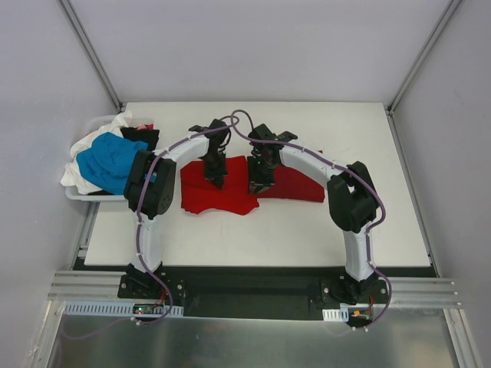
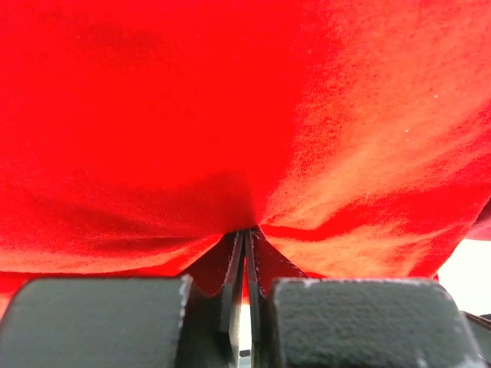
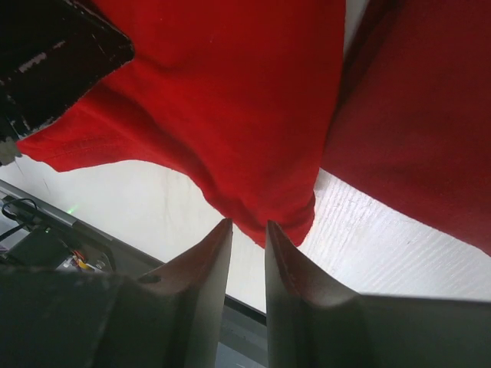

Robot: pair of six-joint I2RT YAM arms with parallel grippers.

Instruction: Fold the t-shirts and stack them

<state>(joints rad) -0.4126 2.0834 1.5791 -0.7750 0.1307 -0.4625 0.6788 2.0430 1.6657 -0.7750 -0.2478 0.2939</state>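
where left gripper (image 2: 247, 236) pinches, red t-shirt (image 2: 230, 115) bunches

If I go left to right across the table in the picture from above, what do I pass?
The blue t-shirt → left gripper → right gripper → right arm's black elbow. The red t-shirts spread under both grippers, so I left them out.

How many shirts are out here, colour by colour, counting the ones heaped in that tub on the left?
Red: 3, the left red t-shirt and the right red t-shirt, both on the table, and one at the back of the tub
Blue: 1, the blue t-shirt
White: 1, the white t-shirt
Black: 1, the black t-shirt
Total: 6 that show; the tub may hide more.
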